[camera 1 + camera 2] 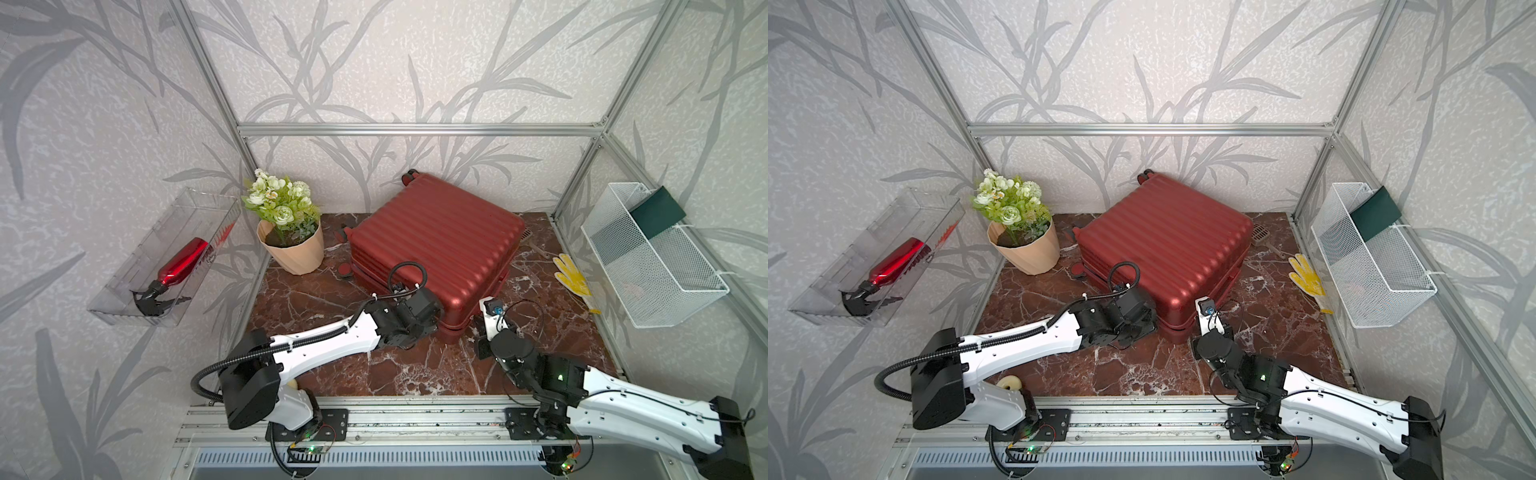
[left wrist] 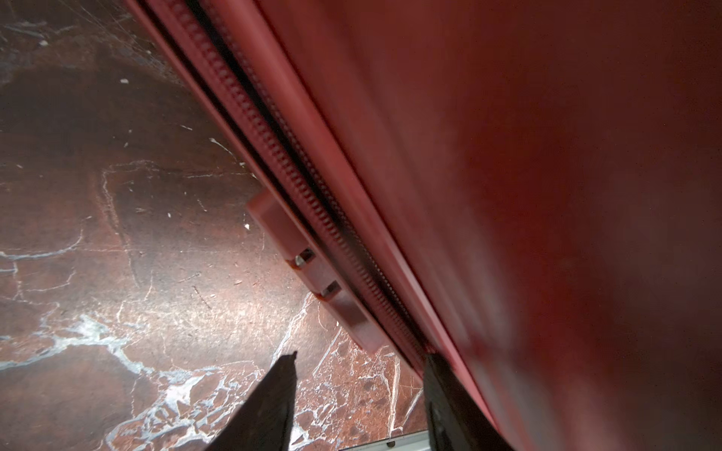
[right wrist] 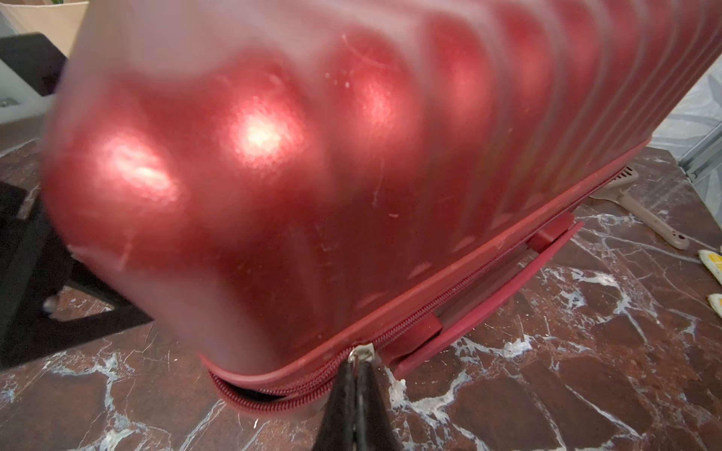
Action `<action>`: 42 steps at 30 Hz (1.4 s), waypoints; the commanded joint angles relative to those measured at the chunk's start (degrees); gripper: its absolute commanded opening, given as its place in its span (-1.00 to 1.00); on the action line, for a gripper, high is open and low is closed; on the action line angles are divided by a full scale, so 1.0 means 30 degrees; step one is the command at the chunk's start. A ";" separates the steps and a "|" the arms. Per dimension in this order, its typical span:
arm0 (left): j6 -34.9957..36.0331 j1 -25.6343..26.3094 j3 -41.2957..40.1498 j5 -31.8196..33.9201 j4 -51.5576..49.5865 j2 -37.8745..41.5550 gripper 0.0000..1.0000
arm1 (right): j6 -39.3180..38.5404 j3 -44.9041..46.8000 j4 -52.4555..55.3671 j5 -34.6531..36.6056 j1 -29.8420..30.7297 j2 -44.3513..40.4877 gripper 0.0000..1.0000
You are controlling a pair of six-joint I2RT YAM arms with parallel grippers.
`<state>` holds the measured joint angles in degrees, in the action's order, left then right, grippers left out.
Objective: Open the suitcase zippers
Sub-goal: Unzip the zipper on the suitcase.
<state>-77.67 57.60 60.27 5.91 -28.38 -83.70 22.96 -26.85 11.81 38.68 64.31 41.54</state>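
The dark red ribbed suitcase [image 1: 436, 241] [image 1: 1167, 232] lies flat on the marble tabletop in both top views. Its zipper track [image 2: 273, 148] runs along the seam with the teeth parted and a dark gap between them. My left gripper [image 2: 362, 355] is open at the case's near left side, with only marble between its fingers. One finger [image 2: 445, 386] lies against the seam. At the near corner my right gripper [image 3: 357, 363] is shut on the small silver zipper pull [image 3: 362, 348]. Behind the pull the seam gapes open [image 3: 250, 394]; ahead of it the track [image 3: 469, 289] is closed.
A potted flower [image 1: 293, 249] stands left of the case. A yellow glove [image 1: 571, 276] and a beige scoop [image 3: 644, 214] lie to its right. A wire basket [image 1: 652, 257] hangs on the right wall, and a clear tray with a red spray bottle [image 1: 183, 259] on the left wall.
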 commanded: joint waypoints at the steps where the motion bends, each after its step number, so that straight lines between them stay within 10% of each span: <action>1: -0.0472 -0.0094 -0.0574 0.0673 0.3053 0.0561 0.07 | 0.0592 -0.0297 -0.3010 -0.0791 0.0915 -0.0332 -1.00; 26: -0.1110 -0.1476 -0.1794 0.0199 0.5017 -0.1168 0.15 | 0.0977 -0.0161 -0.4445 -0.0361 0.3246 0.1624 -1.00; 35: -0.0043 -0.1867 -0.1800 0.0758 0.1677 -0.0529 -1.00 | -0.0322 -0.0276 -0.3447 0.1520 0.3060 0.0393 -1.00; 42: 0.3325 -0.3708 -0.1065 -0.0087 -0.1349 -0.0110 -1.00 | -0.1988 -0.0205 -0.1891 0.0348 -0.0463 -0.0961 -1.00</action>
<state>-79.68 49.63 56.97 1.89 -28.34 -82.85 20.69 -25.39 6.90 34.79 67.00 41.63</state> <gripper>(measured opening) 0.100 0.043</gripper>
